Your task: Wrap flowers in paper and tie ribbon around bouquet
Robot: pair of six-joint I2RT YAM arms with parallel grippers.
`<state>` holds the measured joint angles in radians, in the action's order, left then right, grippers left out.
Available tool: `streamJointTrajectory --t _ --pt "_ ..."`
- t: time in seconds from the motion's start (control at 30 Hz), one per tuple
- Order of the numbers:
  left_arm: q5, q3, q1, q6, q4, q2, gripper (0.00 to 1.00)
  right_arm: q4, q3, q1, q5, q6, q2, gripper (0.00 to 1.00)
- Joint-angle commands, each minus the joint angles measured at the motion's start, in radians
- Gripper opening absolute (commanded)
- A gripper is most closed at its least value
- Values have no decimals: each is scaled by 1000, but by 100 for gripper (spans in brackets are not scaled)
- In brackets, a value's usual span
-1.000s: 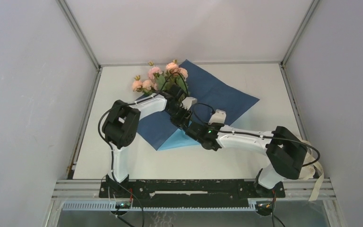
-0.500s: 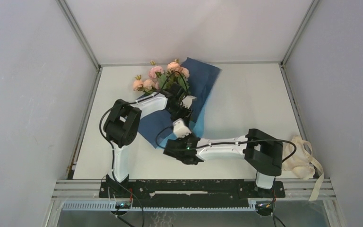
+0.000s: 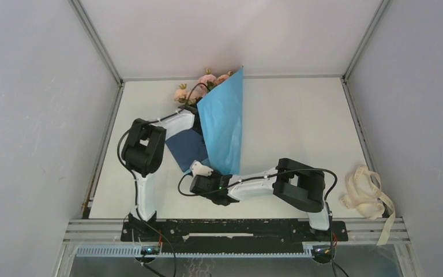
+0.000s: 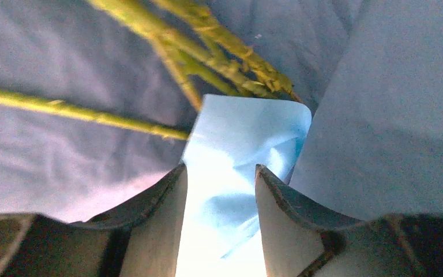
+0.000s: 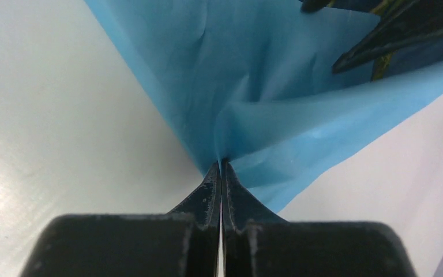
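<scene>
The pale desk [image 3: 300, 115] carries it all. The paper [image 3: 224, 124] stands folded up, its light blue face showing and its navy side flat to the left. The flowers [image 3: 207, 79] peek out behind the paper's far edge, stems lying on its navy side. The ribbon [image 3: 366, 193] lies heaped well right of the paper. The right hand [image 5: 220, 164] is clenched on the paper's near corner. The left hand [image 4: 220, 170] is under the paper, fingers apart with a blue fold between them. It is not gripping.
</scene>
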<state>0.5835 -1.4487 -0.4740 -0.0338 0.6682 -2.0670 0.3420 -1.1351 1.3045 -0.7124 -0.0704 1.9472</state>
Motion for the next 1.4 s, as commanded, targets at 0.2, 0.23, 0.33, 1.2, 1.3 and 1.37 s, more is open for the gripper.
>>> streamJointTrajectory --t 0.2,0.23,0.33,1.2,1.3,1.37 --pt "200 19 413 42 -18 286 61 -75 -26 -31 130 -12 50 0" --pt "228 47 445 78 -48 312 64 -78 -27 -33 130 -10 51 0" --pt "304 163 505 151 -147 393 72 -88 -26 -34 134 -7 53 0" --pt "345 388 483 240 -165 651 90 -77 -27 -27 134 13 61 0" --pt "317 377 428 229 -165 593 88 -78 -26 -25 128 18 59 0" --pt "305 357 400 219 -166 555 86 -79 -26 -23 128 19 58 0"
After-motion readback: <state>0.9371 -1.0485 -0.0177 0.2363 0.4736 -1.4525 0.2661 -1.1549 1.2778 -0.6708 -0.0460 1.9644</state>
